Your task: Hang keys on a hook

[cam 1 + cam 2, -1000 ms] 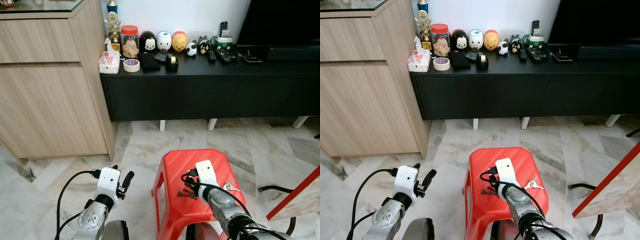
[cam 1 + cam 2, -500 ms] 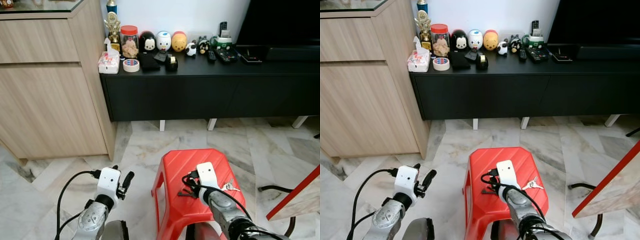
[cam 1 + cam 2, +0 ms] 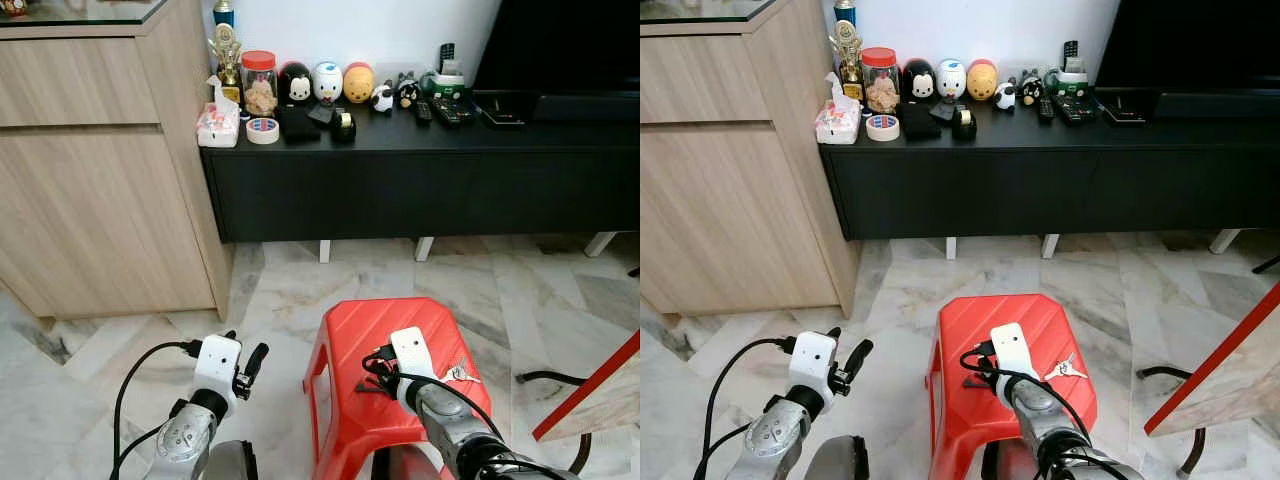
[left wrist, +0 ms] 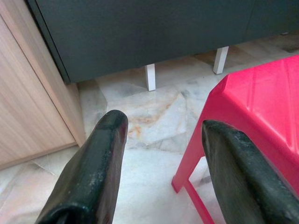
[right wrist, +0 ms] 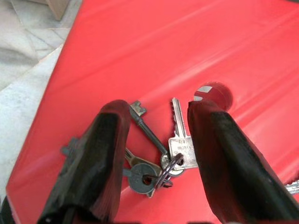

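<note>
Glossy red stool [image 5: 140, 51], dull grey-silver keys [image 5: 159, 154], veined pale marble floor [image 4: 154, 107]

The right gripper [image 5: 156, 135] hangs low over a red stool [image 5: 140, 51], its jaws spread wide on either side of a bunch of keys [image 5: 156, 154] lying flat on the seat. The bunch joins several keys on a ring, one silver and others darker. A small round hole [image 5: 212, 92] in the seat lies just beyond. Pale marble floor [image 5: 28, 46] shows past the stool's edge; the fingertips may be touching the seat.
</note>
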Robot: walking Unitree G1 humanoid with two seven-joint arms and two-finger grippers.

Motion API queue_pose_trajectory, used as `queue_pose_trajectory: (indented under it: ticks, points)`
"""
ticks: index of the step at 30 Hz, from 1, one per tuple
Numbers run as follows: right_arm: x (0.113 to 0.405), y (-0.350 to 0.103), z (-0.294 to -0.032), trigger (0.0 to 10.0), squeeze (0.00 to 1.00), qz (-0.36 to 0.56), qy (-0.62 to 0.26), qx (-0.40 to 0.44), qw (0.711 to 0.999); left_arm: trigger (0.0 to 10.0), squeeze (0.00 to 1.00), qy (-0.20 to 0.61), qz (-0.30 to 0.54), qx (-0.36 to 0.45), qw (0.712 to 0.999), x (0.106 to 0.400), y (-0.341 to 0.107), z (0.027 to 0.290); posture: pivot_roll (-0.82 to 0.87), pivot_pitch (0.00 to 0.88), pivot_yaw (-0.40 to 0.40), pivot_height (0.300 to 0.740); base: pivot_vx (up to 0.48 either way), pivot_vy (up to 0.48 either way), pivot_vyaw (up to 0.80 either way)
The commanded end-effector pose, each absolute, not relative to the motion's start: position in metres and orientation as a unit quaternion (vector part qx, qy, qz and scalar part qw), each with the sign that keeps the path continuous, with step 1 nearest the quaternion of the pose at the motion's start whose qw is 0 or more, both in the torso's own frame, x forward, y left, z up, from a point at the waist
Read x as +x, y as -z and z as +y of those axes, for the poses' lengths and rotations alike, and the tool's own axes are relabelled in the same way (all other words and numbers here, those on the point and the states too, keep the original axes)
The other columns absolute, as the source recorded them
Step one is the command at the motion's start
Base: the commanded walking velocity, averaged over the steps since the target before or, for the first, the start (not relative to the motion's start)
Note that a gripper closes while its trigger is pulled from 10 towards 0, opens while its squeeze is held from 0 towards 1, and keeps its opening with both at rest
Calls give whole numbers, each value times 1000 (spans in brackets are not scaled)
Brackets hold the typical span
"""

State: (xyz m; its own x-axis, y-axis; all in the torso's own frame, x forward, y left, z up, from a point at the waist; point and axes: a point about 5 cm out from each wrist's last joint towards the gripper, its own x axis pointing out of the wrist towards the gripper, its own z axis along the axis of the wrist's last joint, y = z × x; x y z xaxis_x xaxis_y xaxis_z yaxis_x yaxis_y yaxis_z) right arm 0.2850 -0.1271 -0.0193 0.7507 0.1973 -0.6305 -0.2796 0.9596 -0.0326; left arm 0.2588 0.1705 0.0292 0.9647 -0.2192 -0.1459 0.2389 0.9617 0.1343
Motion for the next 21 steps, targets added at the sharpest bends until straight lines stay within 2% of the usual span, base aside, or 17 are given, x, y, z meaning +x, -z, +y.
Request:
queue_pose_trajectory:
  ticks: [1,21]
  points:
    - [284,21,-132,10000,0,339,-119,-66,931,10000,0,115,63,74,989,259,-29,170,82,0,-75,599,0,0,0]
    - [274,30,-134,10000,0,370,-107,-44,922,10000,0,115,65,75,988,259,-29,171,81,0,-74,599,0,0,0]
